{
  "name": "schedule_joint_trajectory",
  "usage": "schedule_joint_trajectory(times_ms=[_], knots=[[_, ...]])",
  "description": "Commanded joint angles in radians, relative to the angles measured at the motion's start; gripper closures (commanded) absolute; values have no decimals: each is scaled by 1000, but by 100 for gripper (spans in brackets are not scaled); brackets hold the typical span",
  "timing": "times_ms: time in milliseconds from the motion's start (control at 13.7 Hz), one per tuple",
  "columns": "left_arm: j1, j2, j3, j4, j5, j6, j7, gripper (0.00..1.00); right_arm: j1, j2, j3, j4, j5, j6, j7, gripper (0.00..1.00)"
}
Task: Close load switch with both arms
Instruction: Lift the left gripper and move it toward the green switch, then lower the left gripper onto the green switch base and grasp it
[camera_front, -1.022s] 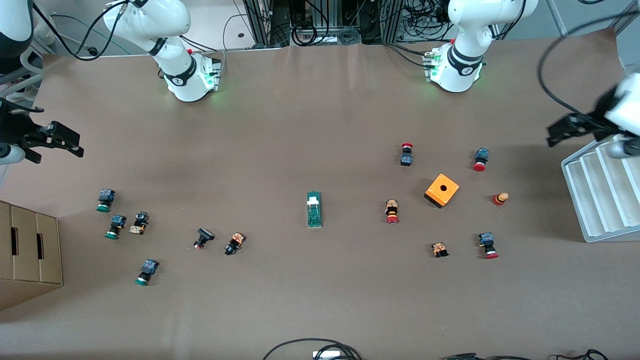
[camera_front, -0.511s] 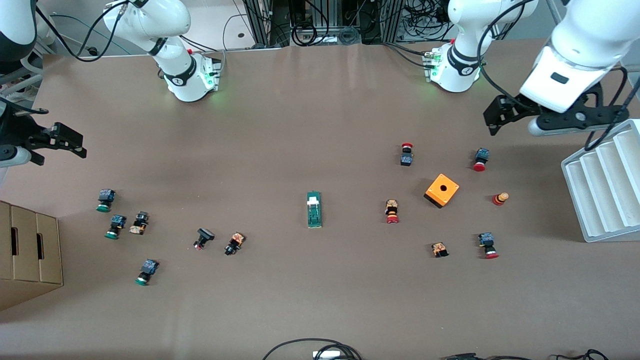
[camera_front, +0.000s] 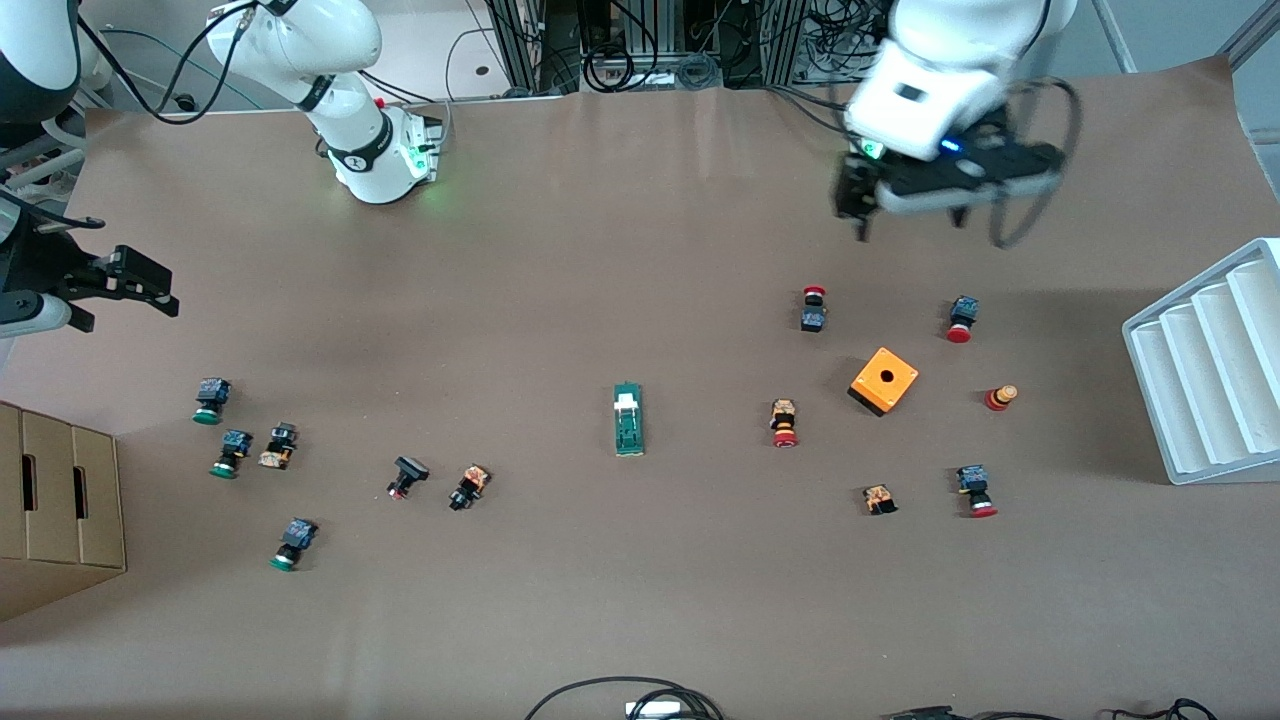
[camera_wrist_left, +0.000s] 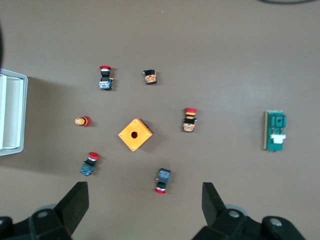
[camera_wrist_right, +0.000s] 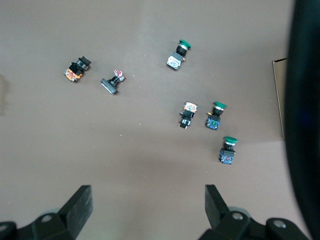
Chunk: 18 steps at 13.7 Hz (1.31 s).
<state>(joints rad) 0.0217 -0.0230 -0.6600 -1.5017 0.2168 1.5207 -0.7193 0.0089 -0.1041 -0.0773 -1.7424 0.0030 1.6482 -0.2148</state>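
Left gripper (camera_wrist_left: 144, 200): jaws spread wide, nothing between them, touching nothing. It hangs in the air over the bare table near the left arm's base, above the red-capped push buttons (camera_front: 813, 308) and the orange box (camera_front: 884, 380).

Right gripper (camera_wrist_right: 147, 205): jaws equally wide, empty, up over the table edge at the right arm's end, above the green-capped push buttons (camera_wrist_right: 223, 149).

Load switch (camera_front: 627, 419) lies flat mid-table, well apart from both grippers, white block (camera_wrist_left: 278, 136) on top. Orange box sits toward the left arm's end from it.

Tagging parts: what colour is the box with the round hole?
Orange box, clearest in the front view.
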Motion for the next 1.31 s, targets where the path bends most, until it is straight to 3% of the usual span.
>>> schedule_joint_trajectory(times_ms=[0, 584, 949, 1241], knots=[[-101, -6, -29, 1, 96, 16, -153, 0, 16, 12, -4, 31, -38, -8, -1, 0], [-397, 41, -29, -107, 278, 168, -700, 0, 29, 21, -4, 31, -58, -4, 2, 0], [-528, 188, -29, -107, 496, 176, -1064, 0, 29, 46, -4, 31, -58, -11, -3, 0], [-597, 319, -29, -109, 643, 180, -1216, 0, 28, 61, -6, 29, -58, -8, -5, 0]])
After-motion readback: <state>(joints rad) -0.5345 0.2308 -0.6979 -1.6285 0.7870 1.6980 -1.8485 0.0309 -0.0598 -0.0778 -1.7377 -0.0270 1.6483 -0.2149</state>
